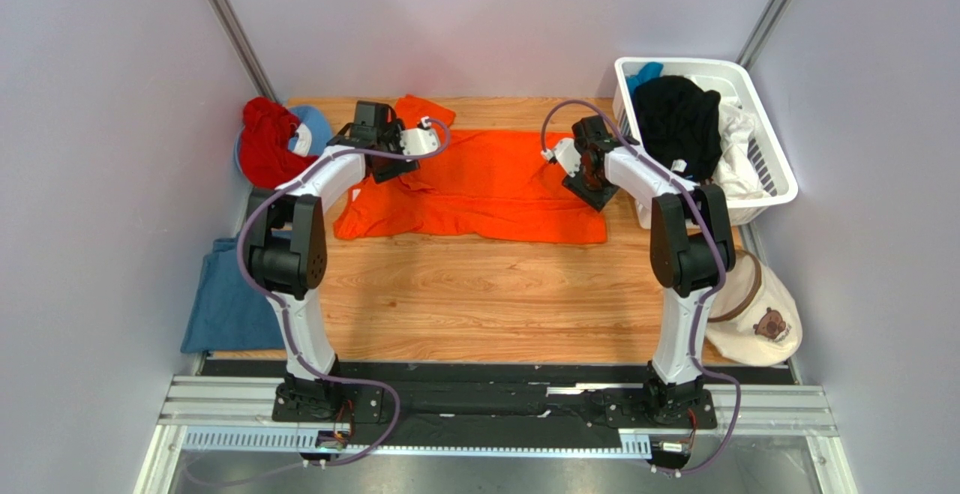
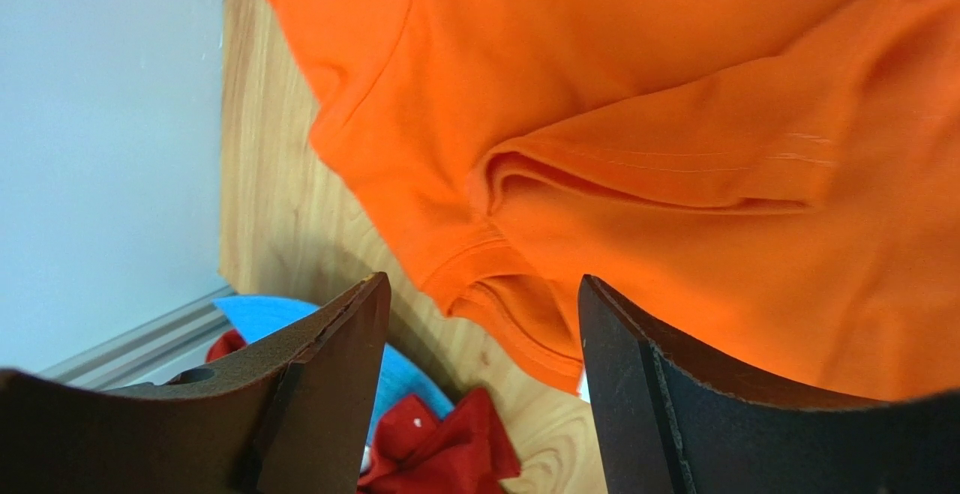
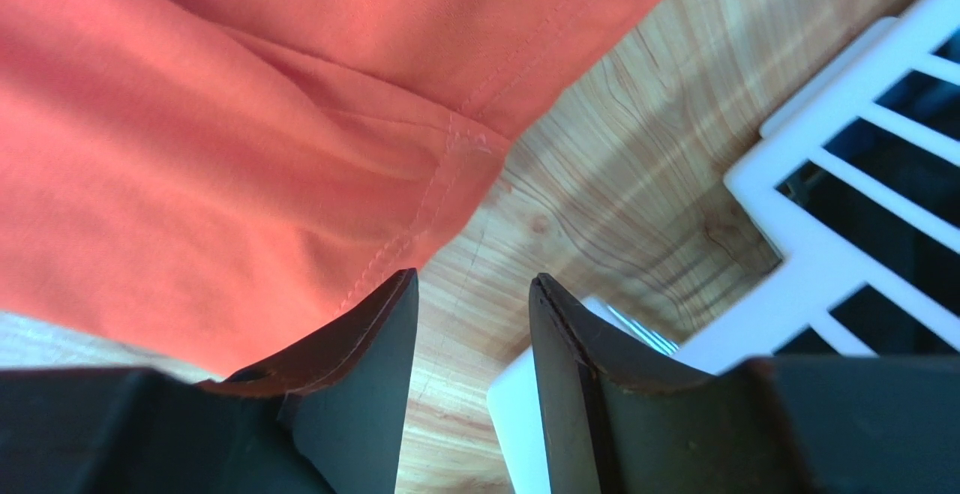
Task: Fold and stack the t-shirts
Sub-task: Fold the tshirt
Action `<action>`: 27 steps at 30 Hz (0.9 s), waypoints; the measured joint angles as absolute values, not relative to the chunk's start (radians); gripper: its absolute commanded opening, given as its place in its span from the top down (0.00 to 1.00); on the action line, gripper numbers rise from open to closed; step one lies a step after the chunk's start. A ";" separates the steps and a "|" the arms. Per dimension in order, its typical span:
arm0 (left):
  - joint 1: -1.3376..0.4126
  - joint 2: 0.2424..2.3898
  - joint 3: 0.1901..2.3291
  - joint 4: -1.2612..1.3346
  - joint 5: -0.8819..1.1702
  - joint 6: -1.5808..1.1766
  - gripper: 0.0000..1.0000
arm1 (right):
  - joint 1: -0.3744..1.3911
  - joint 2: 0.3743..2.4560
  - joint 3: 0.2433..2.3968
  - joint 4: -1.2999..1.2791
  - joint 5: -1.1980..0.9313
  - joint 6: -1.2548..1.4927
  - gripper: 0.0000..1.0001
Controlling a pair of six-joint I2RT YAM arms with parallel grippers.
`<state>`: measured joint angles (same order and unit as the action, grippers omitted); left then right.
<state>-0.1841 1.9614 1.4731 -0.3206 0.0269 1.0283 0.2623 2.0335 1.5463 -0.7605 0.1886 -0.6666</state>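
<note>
A bright orange t-shirt (image 1: 485, 185) lies spread and rumpled at the back middle of the wooden table (image 1: 485, 292). My left gripper (image 1: 389, 148) hangs over its left end, open. The left wrist view shows a folded sleeve of the orange t-shirt (image 2: 676, 134) beyond the left gripper (image 2: 485, 292), with nothing between the jaws. My right gripper (image 1: 586, 174) is at the shirt's right edge, open. In the right wrist view the right gripper (image 3: 473, 280) has only bare wood in its gap, beside the shirt's hem (image 3: 225, 179). A dusty blue t-shirt (image 1: 231, 297) lies at the table's left edge.
A white basket (image 1: 687, 62) at the back right holds a black shirt (image 1: 676, 117) and white cloth (image 1: 738, 140); its lattice (image 3: 856, 123) is close to the right fingers. A red cloth (image 1: 265, 140) sits at the back left. A beige bear-face cap (image 1: 761, 314) lies front right.
</note>
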 measured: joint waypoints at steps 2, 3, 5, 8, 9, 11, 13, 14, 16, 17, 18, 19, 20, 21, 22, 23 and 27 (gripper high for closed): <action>-0.190 1.936 1.464 -0.349 0.057 1.019 0.28 | 0.264 2.012 1.535 -0.757 0.189 -0.662 0.54; -0.192 1.928 1.464 -0.358 0.074 1.014 0.28 | 0.265 2.001 1.529 -0.757 0.189 -0.660 0.54; -0.197 1.919 1.464 -0.372 0.100 1.004 0.27 | 0.267 1.979 1.509 -0.747 0.189 -0.656 0.54; -0.202 1.919 1.464 -0.397 0.127 0.989 0.27 | 0.268 1.950 1.475 -0.739 0.189 -0.651 0.54; -0.203 1.919 1.464 -0.404 0.131 0.985 0.27 | 0.268 1.943 1.465 -0.738 0.189 -0.650 0.54; -0.206 1.920 1.464 -0.412 0.139 0.979 0.25 | 0.268 1.929 1.448 -0.735 0.189 -0.647 0.51; -0.209 1.923 1.466 -0.420 0.144 0.974 0.25 | 0.268 1.920 1.432 -0.731 0.190 -0.644 0.46; -0.210 1.927 1.468 -0.426 0.146 0.973 0.24 | 0.268 1.914 1.423 -0.727 0.190 -0.642 0.46; -0.213 1.935 1.474 -0.432 0.149 0.970 0.20 | 0.268 1.907 1.412 -0.724 0.190 -0.640 0.45; -0.214 1.939 1.476 -0.434 0.149 0.970 0.17 | 0.268 1.905 1.408 -0.722 0.190 -0.640 0.44; -0.216 1.942 1.478 -0.437 0.149 0.969 0.15 | 0.268 1.902 1.405 -0.722 0.190 -0.640 0.43; -0.218 1.943 1.479 -0.438 0.149 0.969 0.14 | 0.268 1.900 1.405 -0.721 0.190 -0.640 0.42; -0.220 1.944 1.479 -0.439 0.149 0.966 0.13 | 0.268 1.896 1.404 -0.719 0.190 -0.639 0.41; -0.222 1.944 1.479 -0.439 0.150 0.966 0.13 | 0.268 1.893 1.404 -0.718 0.191 -0.638 0.38; -0.223 1.944 1.480 -0.439 0.151 0.966 0.12 | 0.268 1.888 1.403 -0.717 0.191 -0.636 0.38; -0.225 1.944 1.480 -0.439 0.152 0.965 0.12 | 0.268 1.884 1.403 -0.715 0.191 -0.635 0.37; -0.229 1.944 1.480 -0.439 0.154 0.966 0.12 | 0.268 1.863 1.398 -0.711 0.192 -0.632 0.24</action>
